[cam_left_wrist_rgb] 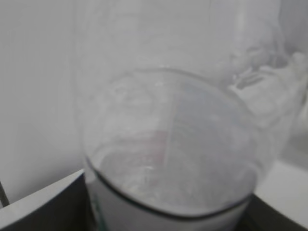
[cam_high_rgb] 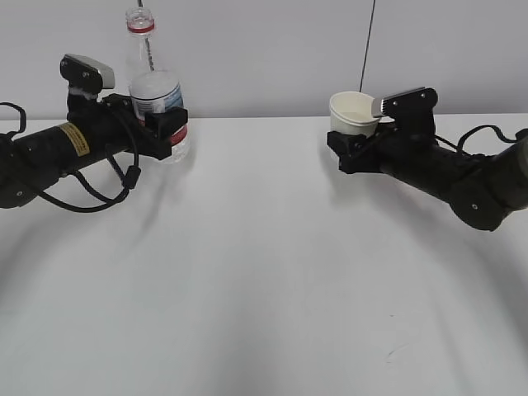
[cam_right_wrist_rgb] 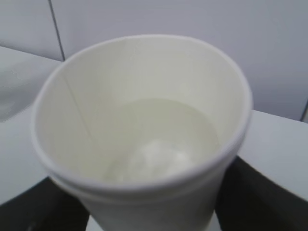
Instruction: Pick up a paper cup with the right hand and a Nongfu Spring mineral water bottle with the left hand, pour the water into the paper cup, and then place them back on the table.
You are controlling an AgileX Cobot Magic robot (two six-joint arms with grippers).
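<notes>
My left gripper (cam_high_rgb: 169,132) is shut on the clear Nongfu Spring bottle (cam_high_rgb: 153,78), which stands upright at the far left with its red neck ring on top and no cap. The bottle (cam_left_wrist_rgb: 178,139) fills the left wrist view, blurred, between the dark jaws. My right gripper (cam_high_rgb: 351,142) is shut on the cream paper cup (cam_high_rgb: 353,114) at the far right and holds it upright. In the right wrist view the cup (cam_right_wrist_rgb: 139,125) holds clear water (cam_right_wrist_rgb: 159,144) in its lower part. I cannot tell whether the bottle or the cup touches the white table (cam_high_rgb: 264,272).
A grey wall rises behind the table's far edge. A thin dark cable (cam_high_rgb: 367,45) hangs down behind the cup. Loose black cables (cam_high_rgb: 91,194) loop under the left arm. A small dark scuff (cam_high_rgb: 394,353) marks the table front right.
</notes>
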